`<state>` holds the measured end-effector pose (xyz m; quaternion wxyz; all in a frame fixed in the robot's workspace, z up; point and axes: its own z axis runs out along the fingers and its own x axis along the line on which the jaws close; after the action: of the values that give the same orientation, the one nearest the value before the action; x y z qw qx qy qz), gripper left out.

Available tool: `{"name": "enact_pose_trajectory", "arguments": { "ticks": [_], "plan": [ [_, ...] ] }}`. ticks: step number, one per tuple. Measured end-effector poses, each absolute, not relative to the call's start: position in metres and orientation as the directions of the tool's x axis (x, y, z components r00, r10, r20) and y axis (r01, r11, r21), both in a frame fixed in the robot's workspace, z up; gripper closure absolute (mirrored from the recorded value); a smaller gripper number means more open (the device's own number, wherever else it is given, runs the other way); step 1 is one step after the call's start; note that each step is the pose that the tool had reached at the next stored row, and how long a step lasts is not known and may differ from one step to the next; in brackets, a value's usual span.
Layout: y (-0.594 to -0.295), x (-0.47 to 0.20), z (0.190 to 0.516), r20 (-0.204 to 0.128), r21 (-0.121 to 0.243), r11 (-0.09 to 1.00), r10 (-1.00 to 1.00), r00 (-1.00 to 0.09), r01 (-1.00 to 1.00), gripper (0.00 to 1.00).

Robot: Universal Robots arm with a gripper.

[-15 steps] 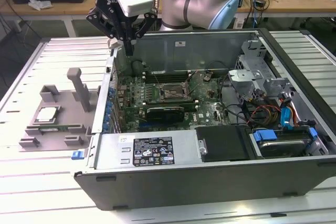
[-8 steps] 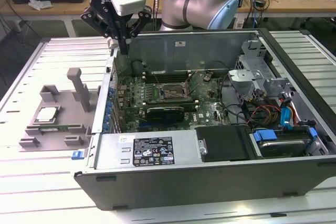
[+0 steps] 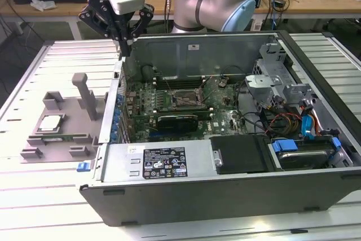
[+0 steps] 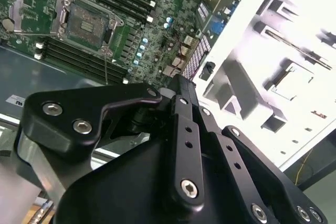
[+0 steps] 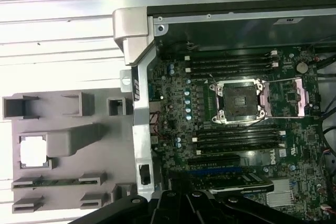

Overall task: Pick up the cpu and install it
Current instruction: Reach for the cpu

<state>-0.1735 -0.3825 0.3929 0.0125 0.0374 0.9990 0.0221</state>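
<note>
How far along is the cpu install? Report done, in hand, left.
Done: only the socket stands open and empty. In hand: nothing; the end effector hangs shut over a corner of the case. Left: the whole job, since the cpu lies in the grey tray.

Silver-blue arm (image 3: 217, 7) bent at elbow, reaching toward exterior view's left. Black gripper (image 3: 126, 46) hangs pointing straight down, fingers (image 3: 122, 35) drawn together at tips, holding nothing.
</note>
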Motion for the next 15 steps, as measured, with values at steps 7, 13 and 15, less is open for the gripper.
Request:
{"name": "enact_pose_trajectory", "arguments": {
  "ticks": [7,13,15],
  "plan": [
    [-0.378,-0.185,0.393,-0.023,0.045,0.996,0.075,-0.997,0.074,0.89],
    [-0.376,-0.196,0.393,-0.023,0.045,0.996,0.075,-0.997,0.074,0.89],
    [-0.376,-0.198,0.393,-0.023,0.045,0.996,0.075,-0.997,0.074,0.89]
  ]
}}
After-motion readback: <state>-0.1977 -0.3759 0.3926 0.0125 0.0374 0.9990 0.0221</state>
